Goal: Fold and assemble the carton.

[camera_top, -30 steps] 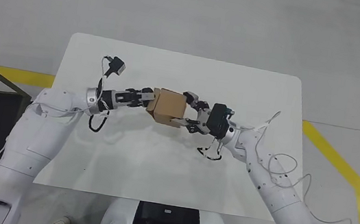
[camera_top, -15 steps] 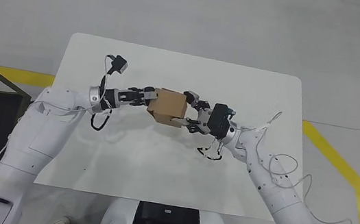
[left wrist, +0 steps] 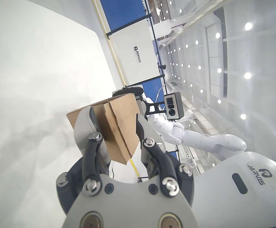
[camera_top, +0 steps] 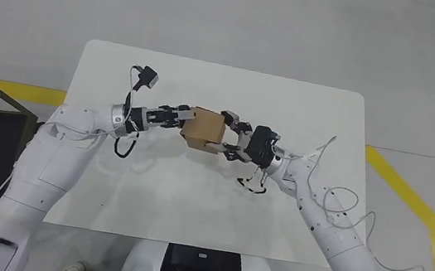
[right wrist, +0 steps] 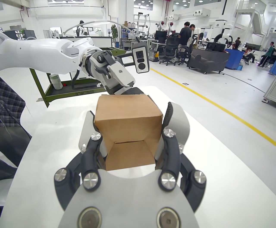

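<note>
1. The carton point(camera_top: 204, 129) sits at the centre of the top view, apparently lifted well clear of the white table point(camera_top: 304, 114), between the two claws.
2. The left gripper point(camera_top: 181, 119) comes in from the left of the frame and is part open and opening at the carton's left end. In its wrist view one pad point(left wrist: 91, 117) lies flat on a face crossed by folded flap seams, and the other finger is at the opposite edge.
3. The right gripper point(right wrist: 129, 129) grasps the carton from the right, its fingers point(right wrist: 175, 121) pressed on two opposite side walls.
4. The deciding relation is that the carton's open mouth faces straight into the right claw's palm, while the flapped end faces the left claw. The line from closed end to mouth runs claw to claw, dipping slightly toward the lower right in the top view.
5. Judging by this, the open end remains to be folded. The right claw blocks it, so the left would probably have to carry the carton alone while the right lets go.
</note>
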You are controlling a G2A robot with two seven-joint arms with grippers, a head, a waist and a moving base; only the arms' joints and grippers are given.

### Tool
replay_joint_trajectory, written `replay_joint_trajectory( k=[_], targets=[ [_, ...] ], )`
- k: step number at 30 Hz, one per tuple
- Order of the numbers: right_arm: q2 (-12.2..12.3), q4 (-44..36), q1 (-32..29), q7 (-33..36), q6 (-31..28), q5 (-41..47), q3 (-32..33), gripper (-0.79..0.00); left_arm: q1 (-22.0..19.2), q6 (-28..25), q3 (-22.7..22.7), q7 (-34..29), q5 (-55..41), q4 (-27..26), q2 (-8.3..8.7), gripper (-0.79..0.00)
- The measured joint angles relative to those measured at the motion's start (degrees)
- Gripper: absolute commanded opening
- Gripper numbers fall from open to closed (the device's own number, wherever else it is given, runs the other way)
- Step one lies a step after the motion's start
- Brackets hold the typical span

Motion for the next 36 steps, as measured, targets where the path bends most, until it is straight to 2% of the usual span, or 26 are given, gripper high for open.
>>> replay_joint_trajectory(
  k=[6, 17, 24, 36],
  targets=[
    [0.0, -0.2, 0.1, 0.5, 0.6, -0.8, -0.2, -0.767, 0.4, -0.1, -0.4, 0.8, -0.3, -0.6, 0.02, -0.597],
    [-0.1, -1.0, 0.0, 2.1, 3.0, -2.3, -0.6, -0.782, -0.8, 2.3, 1.5, 2.9, 2.8, -1.2, -0.4, -0.634],
    [-0.1, -1.2, -0.3, 3.3, 4.2, -3.1, -0.7, -0.779, -1.1, 3.1, 1.9, 3.5, 3.6, -1.1, -0.53, -0.622],
    [-0.1, -0.1, -0.2, 3.2, 4.6, -3.3, -0.6, -0.785, 0.8, 3.3, -0.9, 4.5, 3.2, -1.6, -0.08, -0.622]
  ],
)
